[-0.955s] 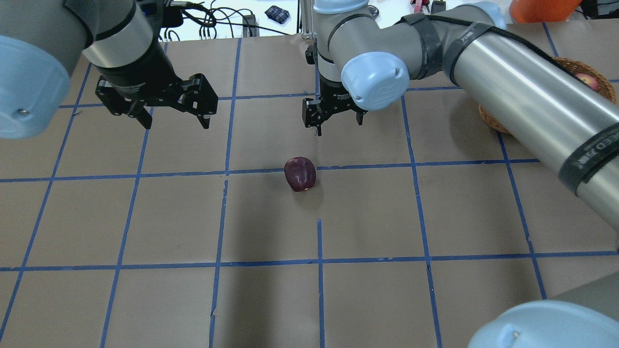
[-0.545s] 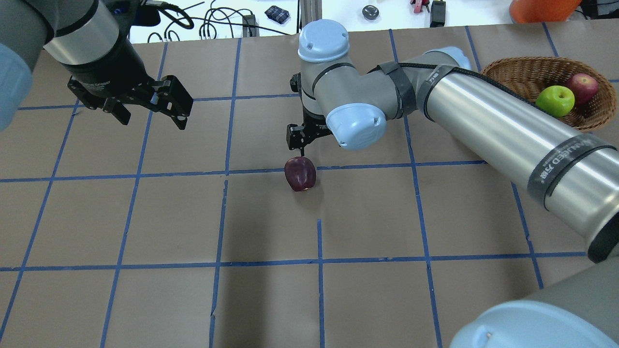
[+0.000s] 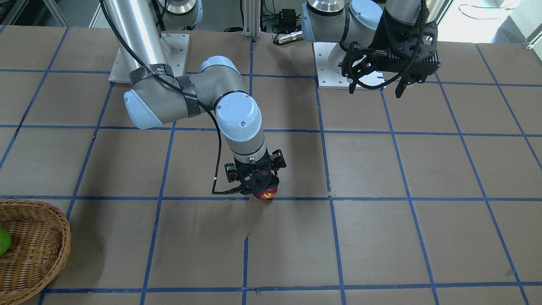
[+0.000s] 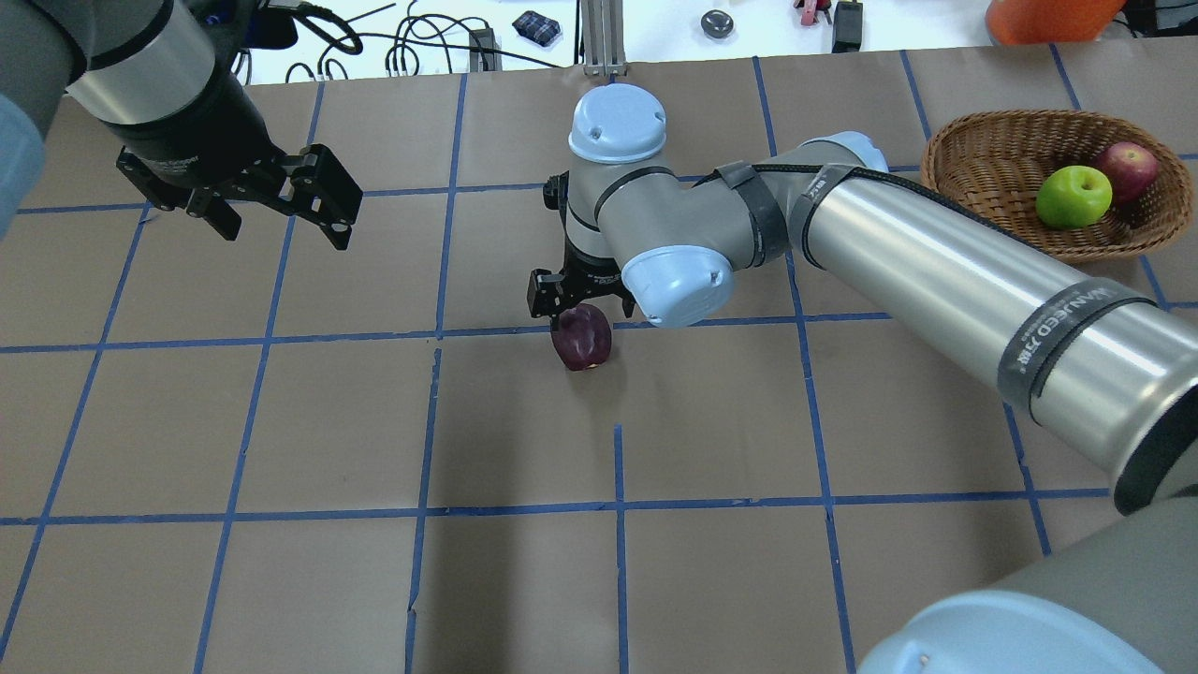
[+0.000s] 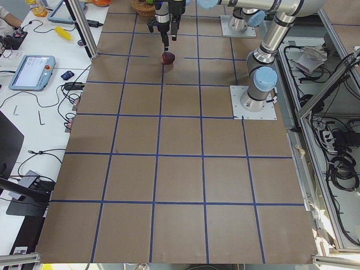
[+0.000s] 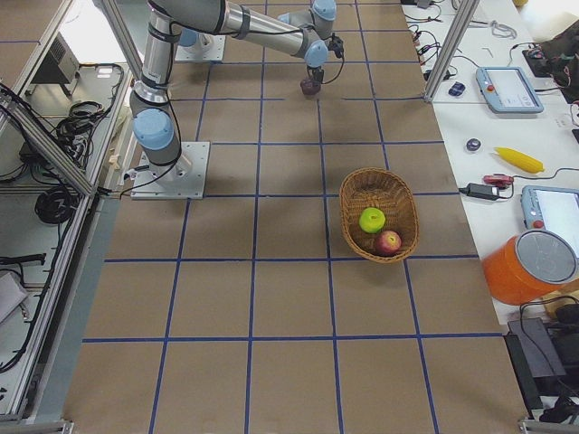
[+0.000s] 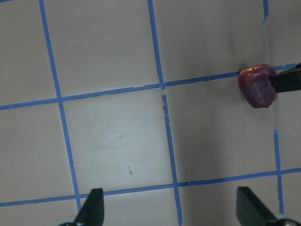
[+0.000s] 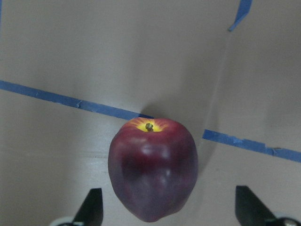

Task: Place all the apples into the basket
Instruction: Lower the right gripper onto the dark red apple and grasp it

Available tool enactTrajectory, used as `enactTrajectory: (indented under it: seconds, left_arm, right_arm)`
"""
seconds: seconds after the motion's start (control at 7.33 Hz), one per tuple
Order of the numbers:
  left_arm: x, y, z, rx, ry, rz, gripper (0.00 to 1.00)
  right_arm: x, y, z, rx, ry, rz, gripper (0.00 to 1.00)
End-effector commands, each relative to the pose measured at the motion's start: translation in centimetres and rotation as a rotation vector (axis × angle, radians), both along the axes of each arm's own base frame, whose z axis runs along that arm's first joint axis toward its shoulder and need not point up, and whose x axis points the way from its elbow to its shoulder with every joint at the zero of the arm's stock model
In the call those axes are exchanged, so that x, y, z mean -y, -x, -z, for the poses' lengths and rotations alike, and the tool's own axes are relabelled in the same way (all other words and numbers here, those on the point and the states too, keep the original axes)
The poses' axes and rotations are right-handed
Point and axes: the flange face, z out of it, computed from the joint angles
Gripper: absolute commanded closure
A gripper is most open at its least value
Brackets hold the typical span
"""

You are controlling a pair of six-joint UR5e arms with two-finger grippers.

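Right wrist view: glossy maroon apple [image 8: 153,172], yellow stem dimple

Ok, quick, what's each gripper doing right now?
Left gripper: open, holding nothing.
Right gripper: open, coming down towards the maroon apple from above, not gripping it.

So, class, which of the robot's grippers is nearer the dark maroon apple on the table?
Right. The right gripper is directly above the maroon apple, jaws open; the left gripper hangs well off to the robot's left.
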Motion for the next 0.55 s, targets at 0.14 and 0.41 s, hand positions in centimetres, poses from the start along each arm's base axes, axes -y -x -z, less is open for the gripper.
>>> enactTrajectory:
  seconds: [0.14, 0.41]
  left_arm:
    - [0.0, -0.1, -0.1, -0.002, 0.003, -0.002, 0.00]
    - [0.0, 0.0, 0.0, -0.003, -0.007, -0.001, 0.00]
  right_arm:
    - [0.9, -1.3, 4.5, 0.013, 0.026, -0.011, 0.00]
    - [0.8, -1.1, 5.7, -0.008, 0.014, -0.020, 0.05]
